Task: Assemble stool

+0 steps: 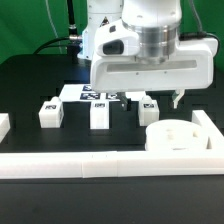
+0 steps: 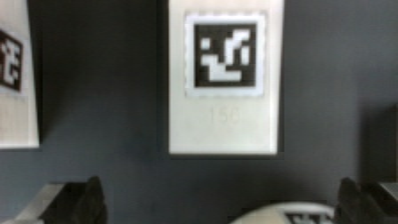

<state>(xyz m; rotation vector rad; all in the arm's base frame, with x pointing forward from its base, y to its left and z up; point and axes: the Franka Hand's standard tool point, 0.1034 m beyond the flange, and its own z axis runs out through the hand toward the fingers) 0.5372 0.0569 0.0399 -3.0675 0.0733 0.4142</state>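
exterior view, arm: the gripper hangs low over the black table, above the row of legs.
exterior view, fingers: spread wide, though not fully, with nothing held.
exterior view, legs: three white tagged blocks stand in a row: left leg, middle leg, and right leg beneath the gripper.
exterior view, seat: the round white seat lies near the right leg, toward the exterior view's right, inside the corner of the white rails.
exterior view, board: the marker board lies flat behind the legs.
wrist view, leg: a tagged leg, probably the right leg, lies in line with the gap between the dark fingers. a neighbour leg sits well to one side.
wrist view, seat: a pale rounded edge shows near one finger.
step in hand: judged as lining up to pick a leg; no leg is in the seat yet.
next move: lower straight down, close across the leg's narrow sides, and stay clear of the seat.
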